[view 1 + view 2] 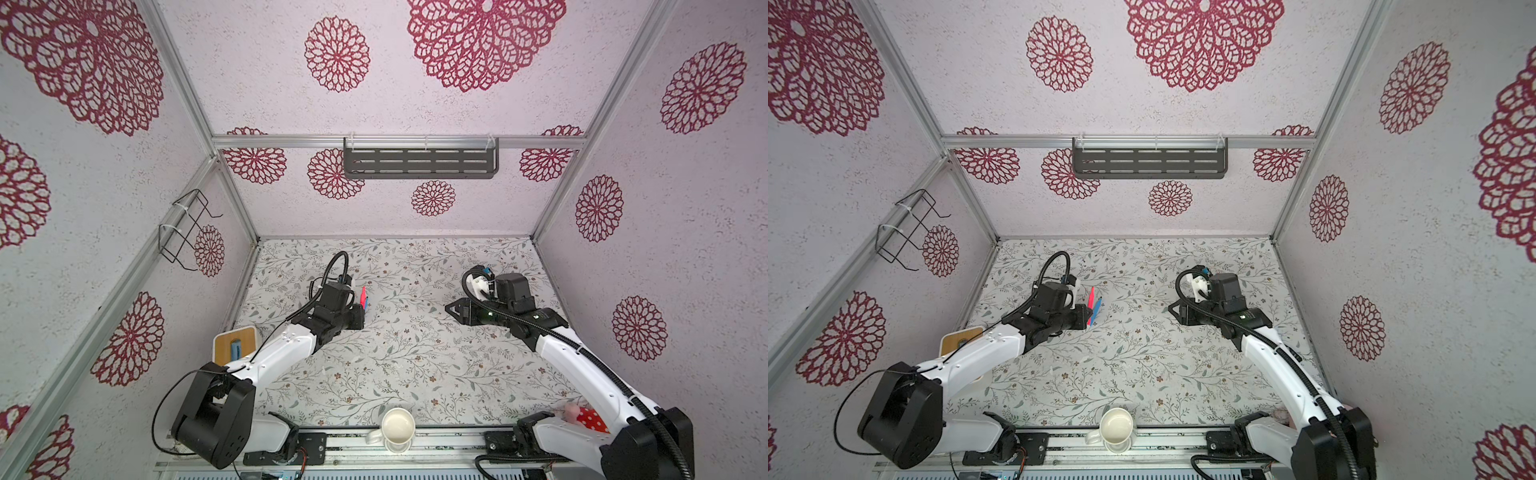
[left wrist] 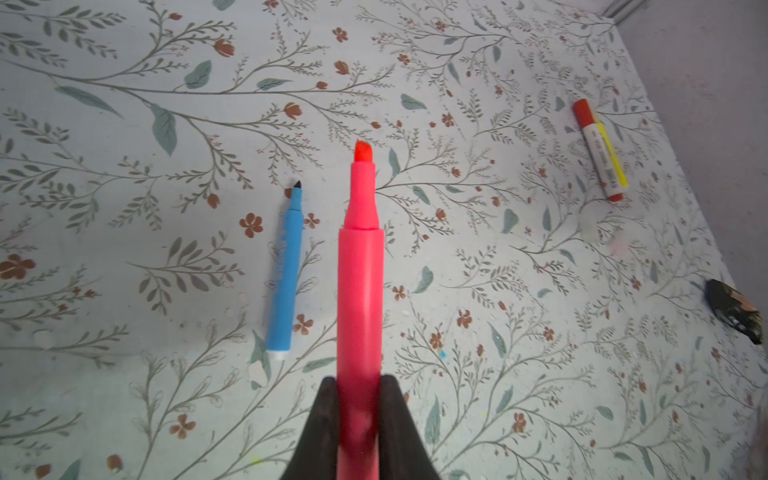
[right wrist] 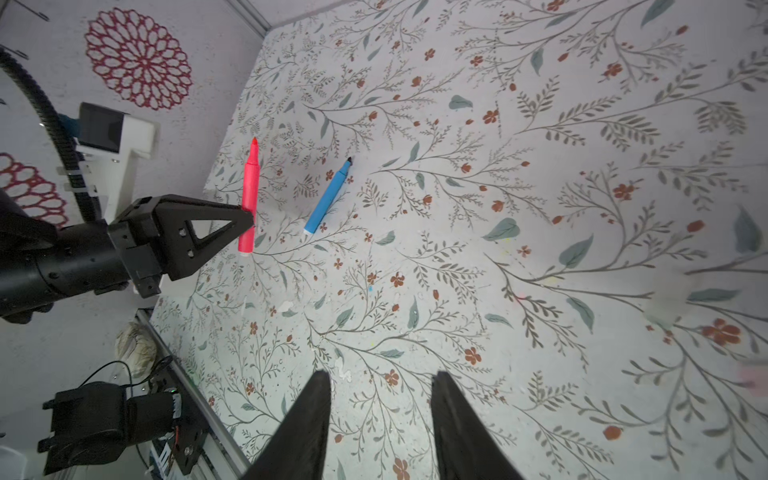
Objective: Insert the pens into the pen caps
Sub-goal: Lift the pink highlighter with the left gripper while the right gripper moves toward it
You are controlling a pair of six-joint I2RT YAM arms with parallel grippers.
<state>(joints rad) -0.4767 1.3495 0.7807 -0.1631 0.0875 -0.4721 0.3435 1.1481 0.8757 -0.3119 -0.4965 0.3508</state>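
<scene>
Pink pen is clamped in the left hand, gripped on its rear third and crosswise to the fingers, with a short tail left behind the grip. Its chisel tip is bare and pointed away from the grip, toward the back wall in both top views. The pen appears to be held clear of the table. Jaws of the right hand are seen apart, nothing between them.

Blue pen is laid flat on the table just beside the held pen, uncapped, roughly parallel, tip the same way. A single white, yellow and red pen is laid well apart from the left hand, over by the right wall. A red end section is seen on it. It may be a seated cap; this cannot be confirmed.

Two faint blobs, one clear and one pinkish, are seen near that pen. They are judged to be pen caps but are too blurred to be sure. They are placed nearer the right hand than the left.

Key relation: the pen is held on the left, the likely caps on the right. Judged next: a cap to be picked up by the right hand, its open end brought onto the pen's long axis, facing the tip.

Containers:
- mug at the near edge: nothing seen inside.
- wood-topped stand: a small blue thing is carried on it; whether it is a cap cannot be told.
- slotted shelf and wire basket on the walls: nothing seen in them.
</scene>
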